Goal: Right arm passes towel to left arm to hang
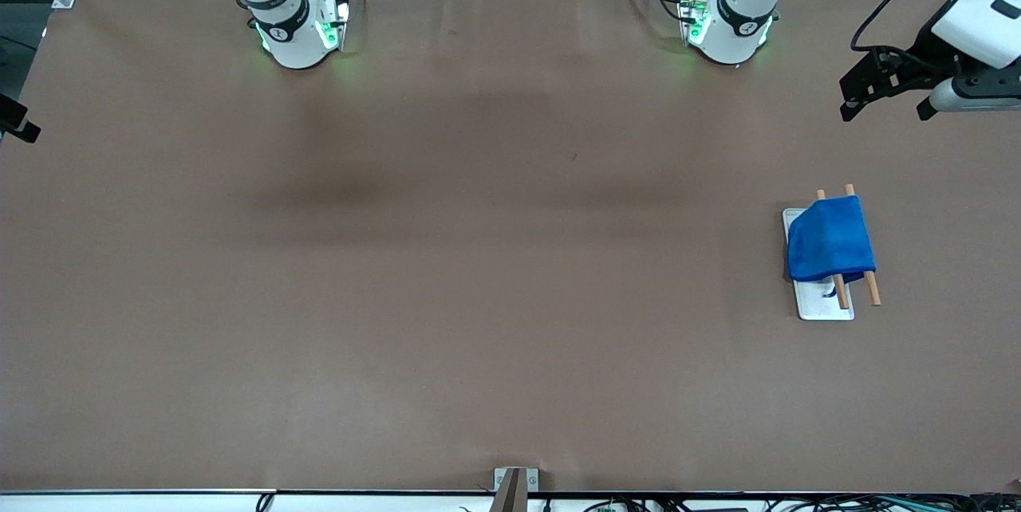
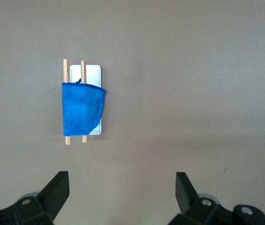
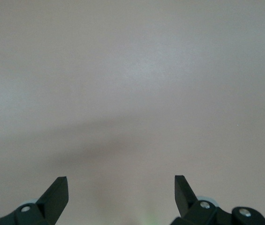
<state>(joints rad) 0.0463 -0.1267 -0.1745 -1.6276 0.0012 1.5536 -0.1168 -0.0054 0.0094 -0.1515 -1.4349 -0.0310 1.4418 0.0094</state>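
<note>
The bright blue towel [image 1: 829, 239] hangs folded over two wooden rods [image 1: 872, 289] of a small rack on a white base plate [image 1: 825, 305], toward the left arm's end of the table. In the left wrist view the towel [image 2: 81, 108] drapes over both rods [image 2: 65, 65] above the plate [image 2: 94, 72]. My left gripper [image 1: 884, 109] hovers open and empty over the table's end, apart from the rack; its own view shows the left gripper [image 2: 123, 183] with jaws wide. My right gripper [image 3: 121, 185] is open and empty over bare brown table; the towel is out of its view.
Both arm bases [image 1: 299, 29] [image 1: 726, 21] stand along the table edge farthest from the front camera. A small metal bracket [image 1: 514, 484] sits at the edge nearest that camera. A black part [image 1: 16, 121] pokes in at the right arm's end. Brown table [image 1: 478, 257] spreads between.
</note>
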